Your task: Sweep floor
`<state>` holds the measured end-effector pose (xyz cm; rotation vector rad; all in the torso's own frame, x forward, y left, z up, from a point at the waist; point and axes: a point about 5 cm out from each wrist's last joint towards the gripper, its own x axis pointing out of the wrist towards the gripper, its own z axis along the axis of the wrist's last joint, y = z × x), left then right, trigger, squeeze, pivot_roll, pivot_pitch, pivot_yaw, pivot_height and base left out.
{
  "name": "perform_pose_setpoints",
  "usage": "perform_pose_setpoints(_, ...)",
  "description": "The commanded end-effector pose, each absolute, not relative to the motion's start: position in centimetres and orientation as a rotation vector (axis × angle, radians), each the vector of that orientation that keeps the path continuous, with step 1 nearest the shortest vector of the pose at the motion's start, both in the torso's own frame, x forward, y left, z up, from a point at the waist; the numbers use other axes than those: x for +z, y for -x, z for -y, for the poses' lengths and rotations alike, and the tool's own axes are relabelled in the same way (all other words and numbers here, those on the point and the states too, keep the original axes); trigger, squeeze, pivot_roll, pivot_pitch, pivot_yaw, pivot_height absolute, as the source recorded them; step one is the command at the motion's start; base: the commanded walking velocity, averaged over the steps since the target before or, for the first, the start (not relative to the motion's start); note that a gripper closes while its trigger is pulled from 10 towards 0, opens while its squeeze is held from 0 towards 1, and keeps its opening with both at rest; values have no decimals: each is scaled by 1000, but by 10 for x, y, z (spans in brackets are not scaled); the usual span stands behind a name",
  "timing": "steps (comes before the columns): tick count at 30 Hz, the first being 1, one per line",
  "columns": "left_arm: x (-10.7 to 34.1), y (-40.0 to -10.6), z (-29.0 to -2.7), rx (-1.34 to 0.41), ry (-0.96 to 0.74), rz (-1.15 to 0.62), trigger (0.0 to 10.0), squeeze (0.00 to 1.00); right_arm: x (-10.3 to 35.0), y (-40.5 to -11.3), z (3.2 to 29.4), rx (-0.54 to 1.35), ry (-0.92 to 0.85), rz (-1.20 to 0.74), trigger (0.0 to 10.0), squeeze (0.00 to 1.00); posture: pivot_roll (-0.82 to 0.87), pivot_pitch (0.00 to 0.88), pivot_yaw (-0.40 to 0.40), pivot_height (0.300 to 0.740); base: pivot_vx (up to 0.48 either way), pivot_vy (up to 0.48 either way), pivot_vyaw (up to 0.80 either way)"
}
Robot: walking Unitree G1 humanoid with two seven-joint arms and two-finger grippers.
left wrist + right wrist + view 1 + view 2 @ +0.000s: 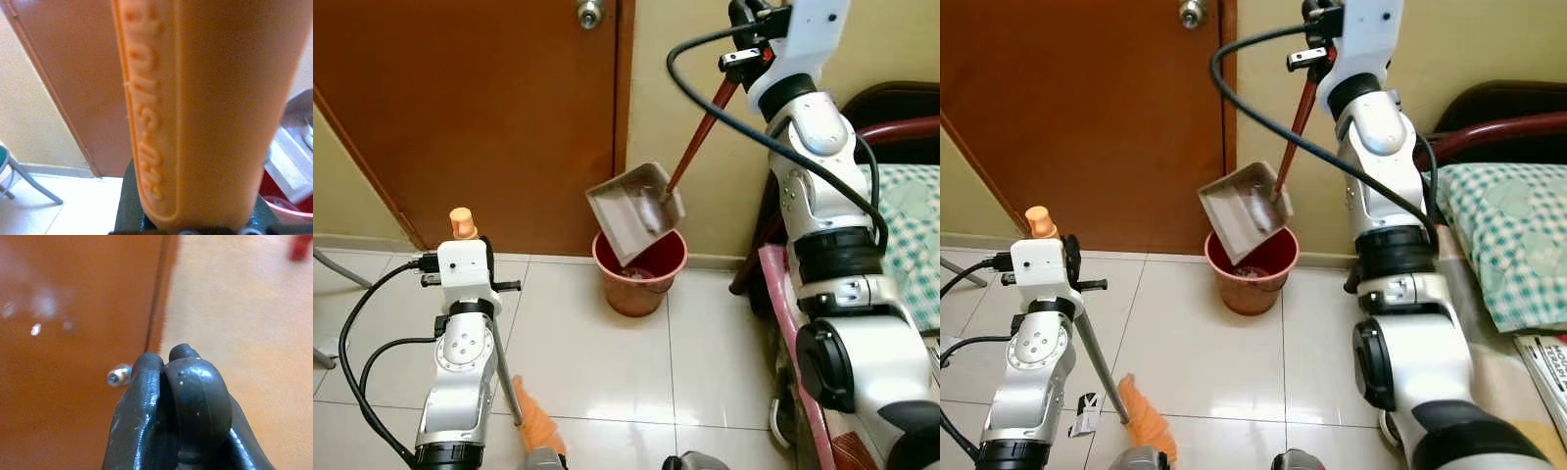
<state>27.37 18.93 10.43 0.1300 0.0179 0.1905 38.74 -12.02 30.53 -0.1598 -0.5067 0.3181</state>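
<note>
- Door and wall stand close behind the work, so keep your raised right arm's swing small and tip the pan by turning the wrist, not by reaching forward.
- Floor near the bin looks clean from here; anything that misses the rim means sweeping again, so go slowly.
- Your right gripper is up high by the door frame, clamped on the red handle of the dustpan; in the right wrist view its fingers press together, so the hold looks firm.
- Bin, red-brown, sits on the tiles against the wall, directly under the pan's lower edge. Keep that edge inside the rim, judged from both eye views.
- The pan hangs tilted with its open mouth down toward the bin; some pale bits seem to cling inside. Tilt it steeper and give a light shake rather than a hard knock.
- Your left gripper is closed around the orange broom handle, with the bristles resting on the floor by your feet. Hold it upright and quiet while you empty.
</note>
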Motion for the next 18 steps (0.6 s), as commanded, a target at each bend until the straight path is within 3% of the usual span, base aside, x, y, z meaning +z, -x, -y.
perform_pose_setpoints(1,92,-269,-189,177,-130,-100,10000,0,321,-383,107,370,211,594,10000,0,36,132,-7,740,0,0,0)
perform_pose_setpoints(5,93,-269,-187,152,-136,-102,10000,0,307,-376,81,468,374,662,10000,0,40,143,3,740,0,0,0)
perform_pose_setpoints(9,94,-270,-186,148,-134,-101,10000,0,297,-369,68,545,424,687,10000,0,37,145,-1,740,0,0,0)
perform_pose_setpoints(11,94,-271,-185,149,-131,-100,10000,0,281,-356,52,681,505,721,10000,0,35,145,-8,740,0,0,0)
perform_pose_setpoints(18,96,-273,-182,142,-126,-97,10000,0,265,-351,43,801,575,704,10000,0,26,149,-15,740,0,0,0)
